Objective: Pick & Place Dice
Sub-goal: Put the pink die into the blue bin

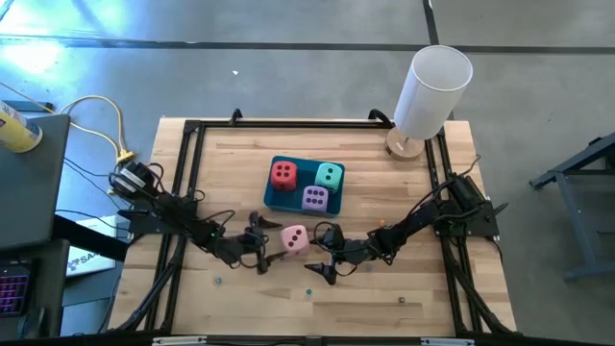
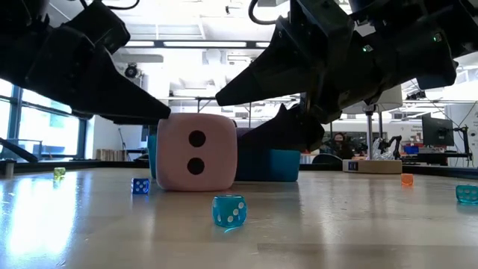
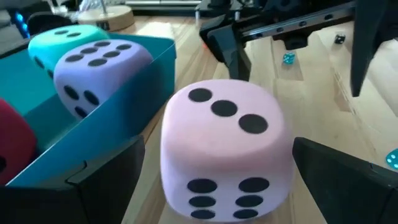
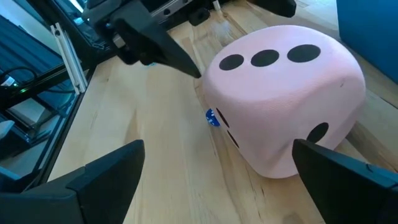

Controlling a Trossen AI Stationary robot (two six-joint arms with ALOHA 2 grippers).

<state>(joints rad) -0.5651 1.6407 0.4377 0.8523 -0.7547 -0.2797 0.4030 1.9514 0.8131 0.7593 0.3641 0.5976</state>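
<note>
The pink die (image 1: 294,237) rests on the wooden table, its three-dot face up, just near of the blue tray (image 1: 274,200). The tray holds the red die (image 1: 283,174), the teal die (image 1: 330,175) and the purple die (image 1: 314,198). My left gripper (image 1: 269,242) is open at the pink die's left, and in the left wrist view (image 3: 217,146) its fingers stand on either side of the die (image 3: 224,149). My right gripper (image 1: 323,253) is open at the die's right and somewhat nearer, with the die (image 4: 286,99) ahead of its fingers (image 4: 217,149).
Tiny bead dice lie scattered on the table: a teal one (image 2: 228,211) near the front, a blue one (image 2: 140,185), an orange one (image 2: 407,179). A white cylinder on a wooden base (image 1: 432,86) stands at the far right corner. Black frame rails (image 1: 183,183) run along the table's sides.
</note>
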